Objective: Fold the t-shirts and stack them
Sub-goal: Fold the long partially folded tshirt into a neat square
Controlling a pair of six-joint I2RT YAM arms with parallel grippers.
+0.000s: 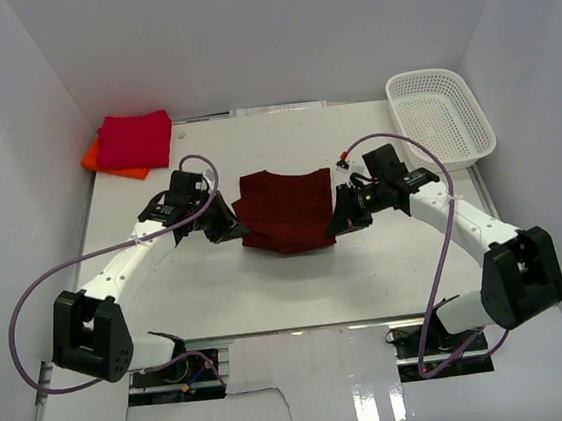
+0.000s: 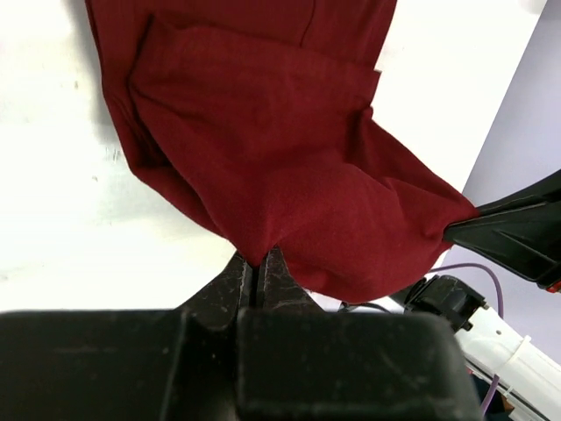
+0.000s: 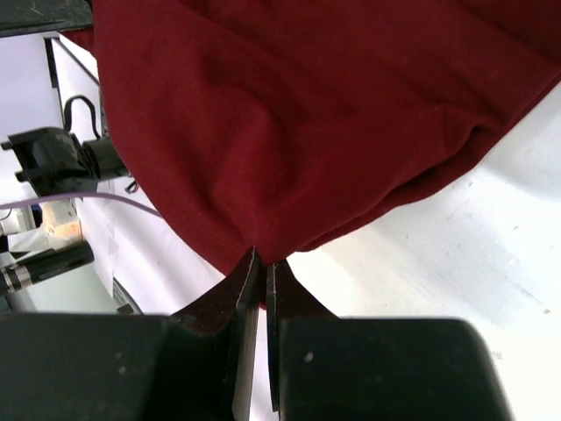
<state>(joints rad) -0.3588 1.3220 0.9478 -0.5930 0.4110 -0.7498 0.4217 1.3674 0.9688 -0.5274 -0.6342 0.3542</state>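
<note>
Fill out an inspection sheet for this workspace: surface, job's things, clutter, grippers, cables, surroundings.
Surface: white table, no stains seen.
Job's things: maroon shirt at centre, partly folded, pinched at both sides; red shirt folded on top of orange shirt, far left corner.
Clutter: white basket, far right corner.
Grippers: left gripper and right gripper both shut on the maroon shirt.
Cables: purple cables loop beside each arm, off the cloth.
Surroundings: plain walls on three sides.

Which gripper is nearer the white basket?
Right. The right gripper pinches the maroon shirt at its right edge, the side toward the basket; the left gripper pinches the opposite edge, farther off.
</note>
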